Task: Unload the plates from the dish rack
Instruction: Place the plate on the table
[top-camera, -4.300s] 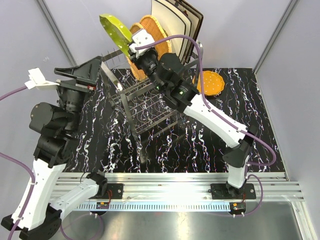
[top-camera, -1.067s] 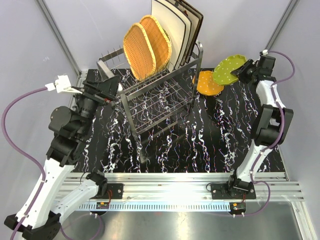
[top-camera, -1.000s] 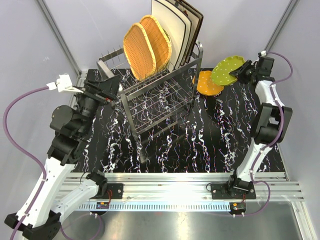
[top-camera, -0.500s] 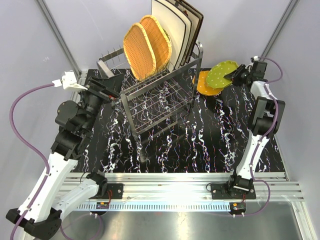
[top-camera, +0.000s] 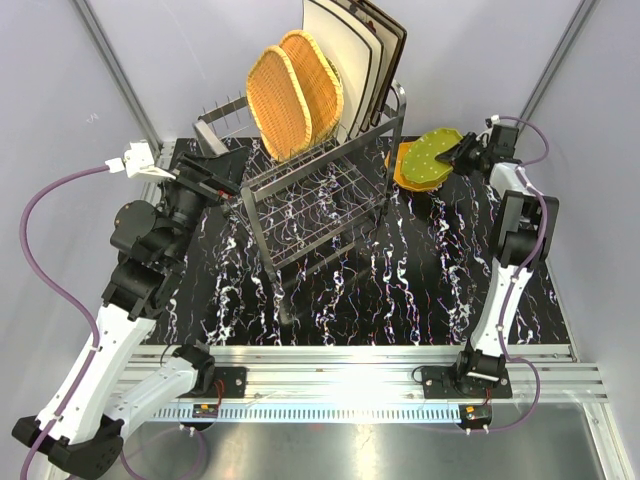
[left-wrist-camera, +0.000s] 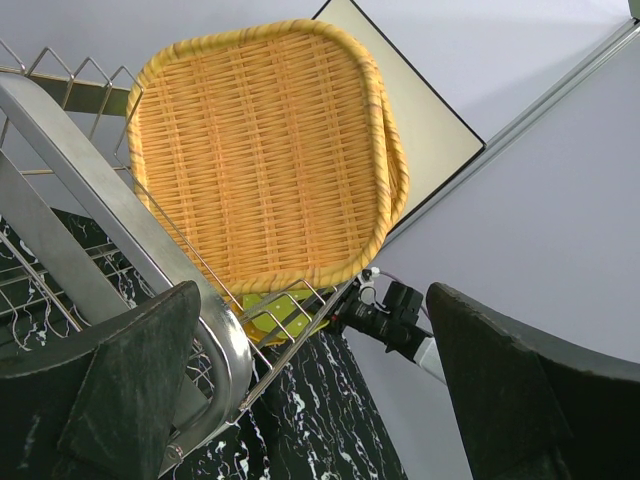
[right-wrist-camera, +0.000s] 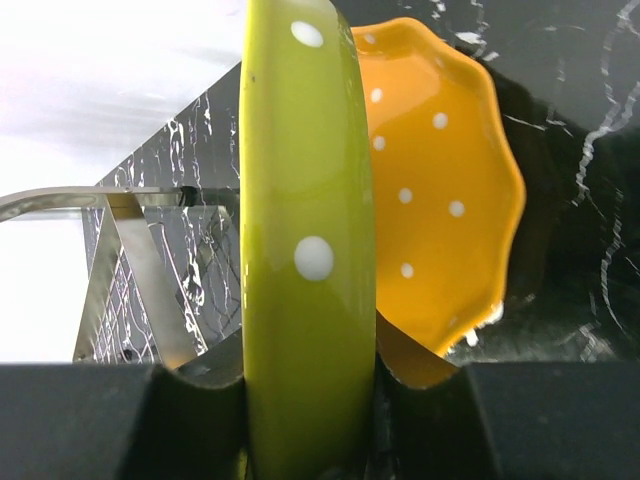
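Note:
My right gripper (top-camera: 462, 155) is shut on the rim of a green dotted plate (top-camera: 433, 157), holding it just over the orange dotted plate (top-camera: 403, 166) that lies on the table right of the dish rack (top-camera: 310, 190). The right wrist view shows the green plate (right-wrist-camera: 305, 240) edge-on between my fingers, the orange plate (right-wrist-camera: 440, 190) behind it. Two wicker plates (top-camera: 290, 90) and large cream square plates (top-camera: 350, 55) stand upright in the rack's top tier. My left gripper (top-camera: 215, 185) is open and empty at the rack's left end, facing a wicker plate (left-wrist-camera: 265, 150).
Grey enclosure walls stand close behind and on both sides. The black marbled table (top-camera: 400, 280) carries the rack at back centre. The rack's thick chrome tube (left-wrist-camera: 110, 250) runs right beside my left fingers.
My right gripper has carried the green plate out of the rack, swung to the far right, then moved it left and down over the orange plate. My left arm shifted slightly toward the rack.

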